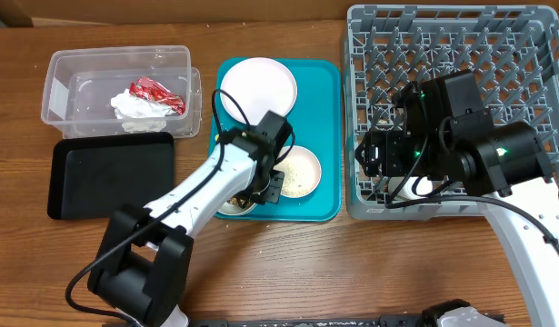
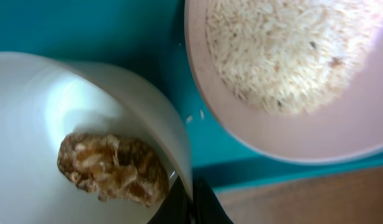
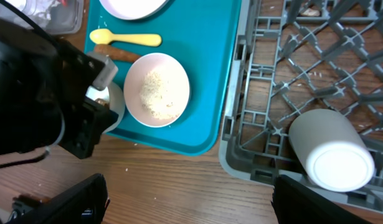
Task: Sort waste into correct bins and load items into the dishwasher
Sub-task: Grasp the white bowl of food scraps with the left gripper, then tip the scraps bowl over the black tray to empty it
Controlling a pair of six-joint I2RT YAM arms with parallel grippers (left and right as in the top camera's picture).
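Clenching the jaws of the left gripper (image 2: 191, 209) on the rim of a small pale bowl (image 2: 48, 124) at the near edge of the teal tray (image 1: 326, 118), with the brown crumbly lump (image 2: 113, 168) sitting inside that bowl. Showing the second bowl (image 2: 316, 137), filled with white rice grains (image 2: 284, 50), just beside it on the same tray, and a few loose grains (image 2: 192, 117) lying on the teal surface between the two. Hovering the right gripper (image 3: 190, 186) over the near left corner of the grey dish rack (image 1: 534, 54), jaws spread wide and grasping nothing, with the white cup (image 3: 331, 152) lying on its side among the pegs close by. Showing the round plate (image 1: 258, 86) at the tray's far end, and the yellow spoon (image 3: 126, 38) and the small orange-brown stick (image 3: 116, 55) lying side by side between plate and bowls. Showing the red shiny wrapper (image 1: 156, 94) and the crumpled white napkin (image 1: 138, 111) resting together inside the clear tub (image 1: 61, 73) at the far left, and the shallow black tray (image 1: 106, 177) sitting just in front of that tub on the wooden counter (image 1: 352, 272), well apart from the rack.
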